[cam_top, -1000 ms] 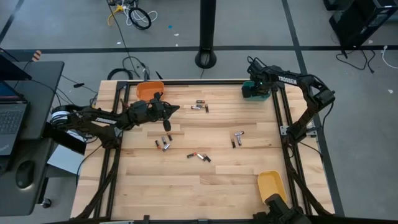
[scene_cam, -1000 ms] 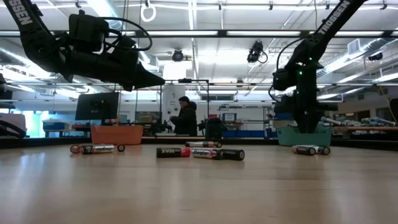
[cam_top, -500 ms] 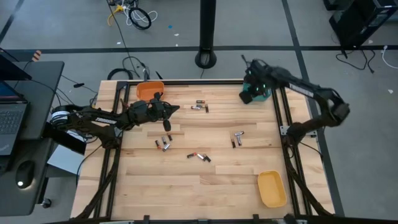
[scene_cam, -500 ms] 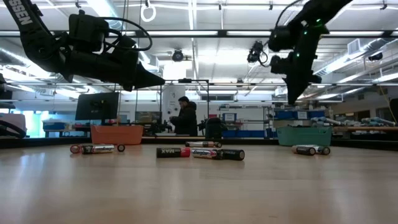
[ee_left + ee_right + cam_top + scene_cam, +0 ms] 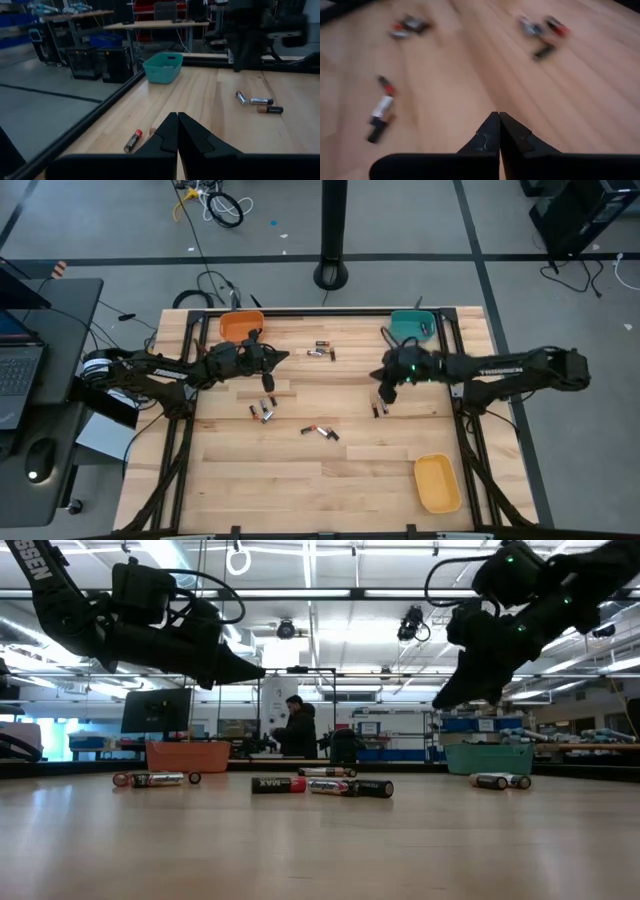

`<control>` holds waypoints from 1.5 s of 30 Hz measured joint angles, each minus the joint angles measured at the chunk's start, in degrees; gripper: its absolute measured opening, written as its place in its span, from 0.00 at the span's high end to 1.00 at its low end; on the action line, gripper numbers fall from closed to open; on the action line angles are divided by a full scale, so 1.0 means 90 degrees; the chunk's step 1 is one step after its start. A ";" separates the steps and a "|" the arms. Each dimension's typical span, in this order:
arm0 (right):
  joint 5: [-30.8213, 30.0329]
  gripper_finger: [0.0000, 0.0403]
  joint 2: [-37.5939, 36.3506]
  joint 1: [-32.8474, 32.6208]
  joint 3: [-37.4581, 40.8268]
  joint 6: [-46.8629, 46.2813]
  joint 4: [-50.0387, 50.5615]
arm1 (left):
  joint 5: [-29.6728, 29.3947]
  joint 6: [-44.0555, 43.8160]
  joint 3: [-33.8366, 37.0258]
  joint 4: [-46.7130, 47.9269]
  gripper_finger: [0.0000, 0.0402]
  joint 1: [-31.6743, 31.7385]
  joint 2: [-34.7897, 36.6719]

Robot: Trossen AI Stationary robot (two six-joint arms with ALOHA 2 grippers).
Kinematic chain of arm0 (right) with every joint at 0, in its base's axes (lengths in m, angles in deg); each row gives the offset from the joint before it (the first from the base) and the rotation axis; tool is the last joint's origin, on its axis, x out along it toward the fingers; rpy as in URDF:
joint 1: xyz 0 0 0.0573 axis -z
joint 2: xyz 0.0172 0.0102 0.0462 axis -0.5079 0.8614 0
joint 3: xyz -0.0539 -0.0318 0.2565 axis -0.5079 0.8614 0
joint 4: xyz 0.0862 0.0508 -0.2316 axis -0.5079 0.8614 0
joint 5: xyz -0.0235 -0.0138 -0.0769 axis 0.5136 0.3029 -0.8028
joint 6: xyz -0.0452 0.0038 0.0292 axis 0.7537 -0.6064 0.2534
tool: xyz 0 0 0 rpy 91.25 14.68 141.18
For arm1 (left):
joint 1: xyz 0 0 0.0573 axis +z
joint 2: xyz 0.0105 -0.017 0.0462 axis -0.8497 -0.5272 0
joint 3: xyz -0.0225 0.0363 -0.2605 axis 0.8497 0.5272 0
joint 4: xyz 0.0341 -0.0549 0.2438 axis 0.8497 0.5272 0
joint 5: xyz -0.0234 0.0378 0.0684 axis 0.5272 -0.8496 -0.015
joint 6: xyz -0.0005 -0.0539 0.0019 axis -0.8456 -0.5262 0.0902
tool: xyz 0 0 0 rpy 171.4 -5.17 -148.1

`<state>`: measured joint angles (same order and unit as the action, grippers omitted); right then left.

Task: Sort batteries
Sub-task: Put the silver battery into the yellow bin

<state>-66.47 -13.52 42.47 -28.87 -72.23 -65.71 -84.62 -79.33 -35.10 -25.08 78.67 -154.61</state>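
From above, the batteries [image 5: 319, 430] lie loose in small clusters across the middle of the wooden tabletop [image 5: 300, 490]: one cluster near the far edge, one toward the left, one in the centre and one on the right. The left gripper [image 5: 283, 355] hangs over the far left part, near the orange bin [image 5: 240, 326], its fingers clenched on nothing. The right gripper [image 5: 383, 387] is just beside the right-hand cluster, fingers also clenched and empty. A teal bin [image 5: 408, 326] sits at the far right corner and a yellow bin [image 5: 436, 482] at the near right.

At table height, the batteries [image 5: 320, 784] lie flat in a row, with both grippers raised above them.

From the left wrist, the clenched fingers [image 5: 170, 135] point across the tabletop toward the teal bin [image 5: 162, 67], with one battery [image 5: 132, 141] close by.

From the right wrist, the clenched fingers [image 5: 492, 135] hang over blurred batteries [image 5: 382, 107].
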 joint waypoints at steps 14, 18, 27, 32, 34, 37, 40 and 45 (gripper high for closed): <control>-0.0709 0.85 0.1853 -0.0435 -0.0515 -0.0515 -0.2546 | -0.0242 -0.0182 -0.0175 0.0333 0.97 0.0001 0.0000; -0.0990 0.76 0.2480 -0.0433 -0.1154 -0.0531 -0.2472 | -0.0260 -0.0178 -0.0175 0.0387 0.97 0.0000 0.0000; -0.1552 0.56 0.3124 -0.0431 -0.2121 -0.0348 -0.1639 | -0.0279 0.0006 -0.0175 0.0535 0.97 0.0000 0.0000; -0.1552 0.56 0.3063 -0.0433 -0.2172 0.0007 -0.1547 | -0.0279 0.0006 -0.0175 0.0546 0.97 0.0000 0.0000; -0.1552 0.60 0.3060 -0.0433 -0.2172 0.0115 -0.1476 | -0.0279 -0.0007 -0.0175 0.0563 0.97 0.0000 0.0000; -0.1552 0.69 0.3110 -0.0425 -0.2172 0.0234 -0.1400 | -0.0279 -0.0080 -0.0175 0.0566 0.97 -0.0002 0.0000; -0.1548 0.82 0.3118 -0.0428 -0.2170 0.0320 -0.1214 | -0.0279 -0.0208 -0.0175 0.0673 0.97 -0.0002 0.0000; -0.1544 0.97 0.3118 -0.0428 -0.2135 0.0520 -0.1133 | -0.0279 -0.0373 -0.0175 0.0823 0.97 -0.0002 0.0000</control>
<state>-80.37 14.55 38.62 -48.08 -67.55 -75.91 -87.13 -82.69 -36.68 -17.67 78.65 -154.61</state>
